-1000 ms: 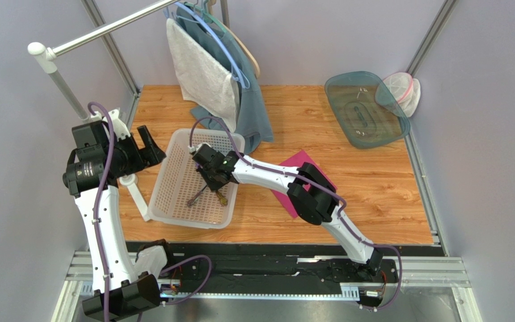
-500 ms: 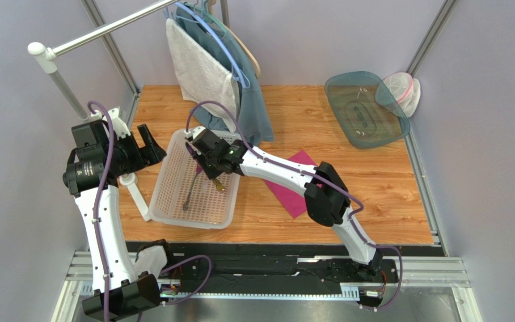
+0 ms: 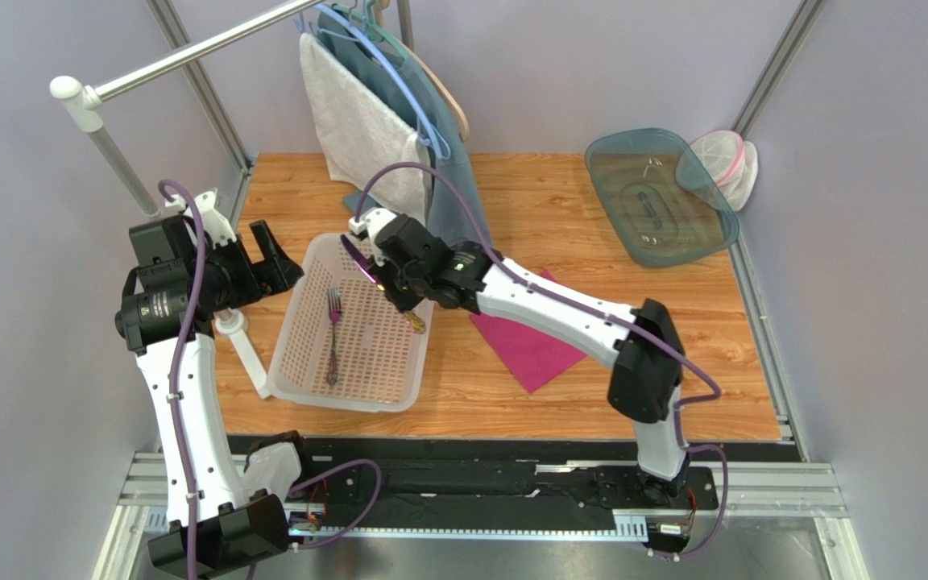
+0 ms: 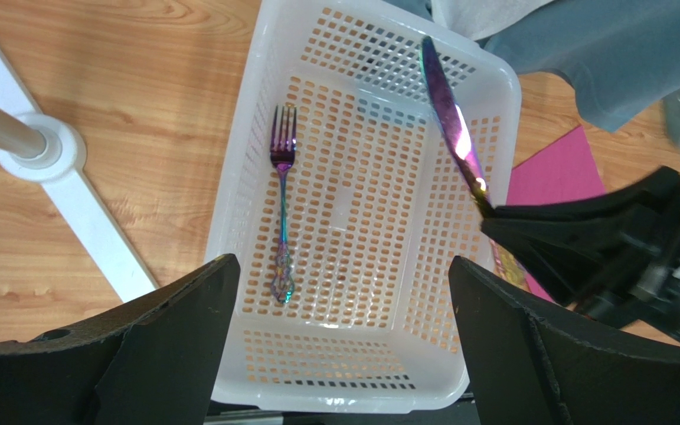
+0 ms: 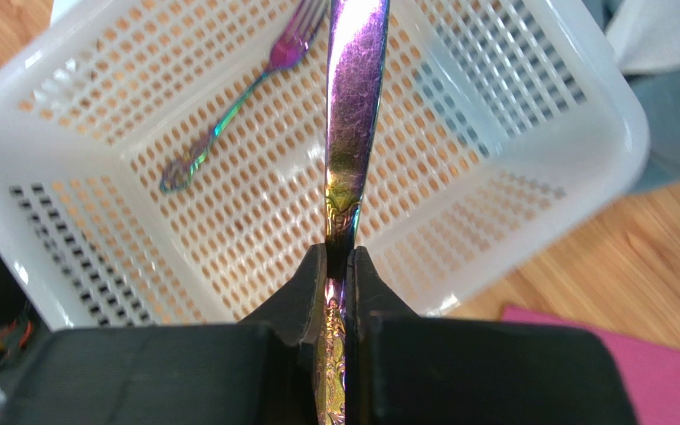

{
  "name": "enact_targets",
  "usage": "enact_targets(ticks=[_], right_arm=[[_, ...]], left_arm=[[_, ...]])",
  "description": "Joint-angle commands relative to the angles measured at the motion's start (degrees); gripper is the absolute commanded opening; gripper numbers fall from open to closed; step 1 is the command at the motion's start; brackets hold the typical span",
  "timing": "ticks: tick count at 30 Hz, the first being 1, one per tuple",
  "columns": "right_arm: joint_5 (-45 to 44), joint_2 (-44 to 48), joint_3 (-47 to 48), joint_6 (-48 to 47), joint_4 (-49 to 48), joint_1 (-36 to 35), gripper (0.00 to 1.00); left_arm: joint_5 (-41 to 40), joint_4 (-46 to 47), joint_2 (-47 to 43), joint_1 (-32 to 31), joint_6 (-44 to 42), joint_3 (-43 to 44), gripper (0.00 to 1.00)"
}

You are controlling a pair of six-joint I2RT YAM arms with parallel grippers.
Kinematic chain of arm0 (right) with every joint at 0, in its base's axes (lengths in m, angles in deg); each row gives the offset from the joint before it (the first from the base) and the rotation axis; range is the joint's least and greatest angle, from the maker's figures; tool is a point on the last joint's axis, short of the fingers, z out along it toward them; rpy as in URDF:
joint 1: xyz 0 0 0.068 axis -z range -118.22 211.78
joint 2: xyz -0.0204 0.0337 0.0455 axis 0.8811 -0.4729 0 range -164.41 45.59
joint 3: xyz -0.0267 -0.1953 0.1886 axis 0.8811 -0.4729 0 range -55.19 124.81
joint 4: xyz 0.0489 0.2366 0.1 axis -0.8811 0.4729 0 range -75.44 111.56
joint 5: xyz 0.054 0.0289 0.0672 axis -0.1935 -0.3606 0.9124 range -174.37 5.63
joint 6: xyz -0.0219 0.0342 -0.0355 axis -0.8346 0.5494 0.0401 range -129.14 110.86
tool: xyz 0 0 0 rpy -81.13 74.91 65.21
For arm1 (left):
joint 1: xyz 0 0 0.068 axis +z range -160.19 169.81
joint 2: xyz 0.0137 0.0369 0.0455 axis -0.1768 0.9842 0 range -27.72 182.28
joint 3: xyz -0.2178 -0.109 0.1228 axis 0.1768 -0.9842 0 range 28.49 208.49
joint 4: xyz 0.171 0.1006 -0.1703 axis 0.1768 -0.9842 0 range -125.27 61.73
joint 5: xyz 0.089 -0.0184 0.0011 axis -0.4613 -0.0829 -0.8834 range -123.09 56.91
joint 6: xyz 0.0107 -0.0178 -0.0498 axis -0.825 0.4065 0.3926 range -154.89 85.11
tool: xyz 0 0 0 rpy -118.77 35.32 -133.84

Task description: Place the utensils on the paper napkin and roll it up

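My right gripper (image 3: 391, 280) is shut on a purple iridescent knife (image 5: 352, 106) and holds it in the air above the far right part of the white basket (image 3: 312, 381). The knife also shows in the left wrist view (image 4: 453, 133). A purple fork (image 3: 332, 336) lies flat on the basket floor; it shows in the left wrist view (image 4: 281, 208) and the right wrist view (image 5: 237, 97). The magenta napkin (image 3: 536, 344) lies on the wooden table right of the basket, partly under the right arm. My left gripper (image 3: 266, 260) is open and empty, above the basket's left rim.
A white stand with a rail (image 3: 106, 151) rises left of the basket. A grey-white towel (image 3: 366, 133) and a teal cloth (image 3: 463, 199) hang on hangers behind it. A teal tray (image 3: 657, 199) and a white mesh bag with a pink rim sit at the back right.
My right gripper has lifted the knife out of the basket. The fork stayed behind, now lying along the basket floor. The left arm is still.
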Motion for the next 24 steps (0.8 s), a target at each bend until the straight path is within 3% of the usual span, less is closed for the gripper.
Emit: enact_targets(ticks=[1, 8, 12, 18, 24], right_arm=[[1.0, 11.1, -7.7, -0.8, -1.4, 2.1, 0.00], [1.7, 30.2, -32.9, -0.3, -0.1, 5.1, 0.00], [3.4, 35.6, -40.8, 0.8, 1.1, 9.4, 0.00], [7.4, 40.8, -48.3, 2.6, 0.7, 19.6, 0.00], [1.1, 39.0, -47.9, 7.6, -4.4, 29.1, 0.00]], left_arm=[[3.9, 3.4, -1.6, 0.5, -2.5, -1.3, 0.99], [14.5, 5.5, -4.9, 0.3, -13.5, -6.0, 0.99], [19.6, 8.8, -6.3, -1.4, -17.4, -8.7, 0.99], [19.4, 13.8, -7.9, -7.4, -17.8, -12.1, 0.99], [12.8, 23.6, -8.4, -9.2, -13.7, -14.1, 0.99]])
